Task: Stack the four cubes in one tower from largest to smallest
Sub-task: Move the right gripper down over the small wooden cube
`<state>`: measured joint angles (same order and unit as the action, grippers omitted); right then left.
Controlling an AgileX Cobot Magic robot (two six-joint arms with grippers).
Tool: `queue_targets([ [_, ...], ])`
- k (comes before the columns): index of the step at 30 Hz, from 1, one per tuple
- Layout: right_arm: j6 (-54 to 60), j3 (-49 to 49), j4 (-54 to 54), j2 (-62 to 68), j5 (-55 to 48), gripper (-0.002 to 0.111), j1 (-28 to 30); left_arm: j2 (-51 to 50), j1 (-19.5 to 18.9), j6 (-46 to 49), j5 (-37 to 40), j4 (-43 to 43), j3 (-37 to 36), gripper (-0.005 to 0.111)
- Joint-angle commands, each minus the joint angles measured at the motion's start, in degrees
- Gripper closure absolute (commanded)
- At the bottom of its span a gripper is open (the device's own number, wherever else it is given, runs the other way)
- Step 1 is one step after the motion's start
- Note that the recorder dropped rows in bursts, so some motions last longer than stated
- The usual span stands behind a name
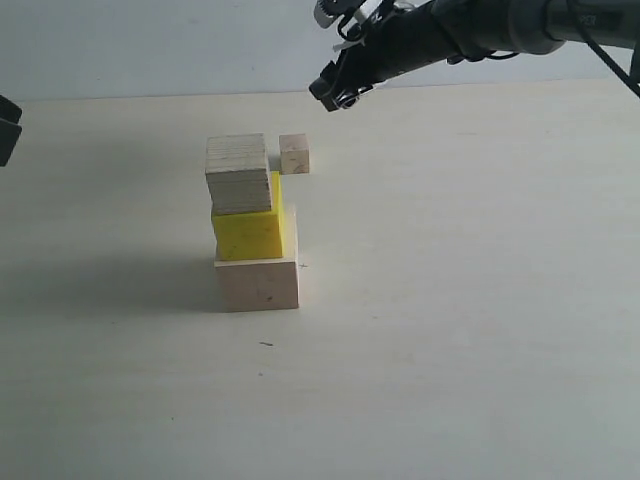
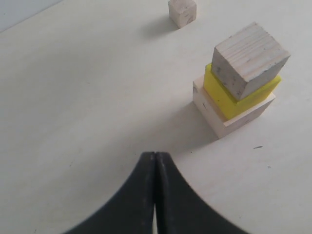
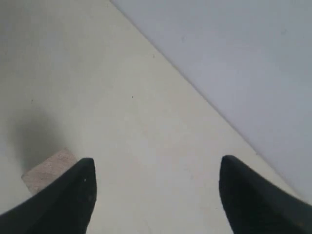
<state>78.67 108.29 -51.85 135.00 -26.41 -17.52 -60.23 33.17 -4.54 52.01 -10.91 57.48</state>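
Observation:
Three cubes stand stacked in the middle of the table: a big pale wood cube at the bottom, the yellow cube on it, and a layered-edge wood cube on top. The same stack appears in the left wrist view, yellow cube in the middle. The smallest wood cube sits alone on the table just behind the stack. My right gripper hangs open and empty above and to the right of that small cube. My left gripper is shut on nothing, at the far left edge.
The pale table ends at a grey wall behind. The right arm reaches in from the upper right.

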Motion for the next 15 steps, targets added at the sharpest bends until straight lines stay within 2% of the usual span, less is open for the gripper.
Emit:
queue_targets([
  [1, 0.9, 3.1, 0.0, 0.1, -0.8, 0.04, 1.3, -0.1, -0.1, 0.0, -1.0, -0.3, -0.2, 0.107],
  [5, -0.8, 6.0, 1.6, 2.4, -2.3, 0.04, 1.5, -0.1, -0.1, 0.0, -0.8, -0.3, -0.2, 0.107],
  [11, 4.4, 10.6, 4.7, 7.0, -16.7, 0.04, 1.5, -0.1, -0.1, 0.0, -0.7, -0.3, -0.2, 0.107],
  [15, 7.2, 12.8, 4.7, 9.4, -20.0, 0.04, 1.5, -0.2, -0.1, 0.0, -0.7, -0.3, -0.2, 0.107],
])
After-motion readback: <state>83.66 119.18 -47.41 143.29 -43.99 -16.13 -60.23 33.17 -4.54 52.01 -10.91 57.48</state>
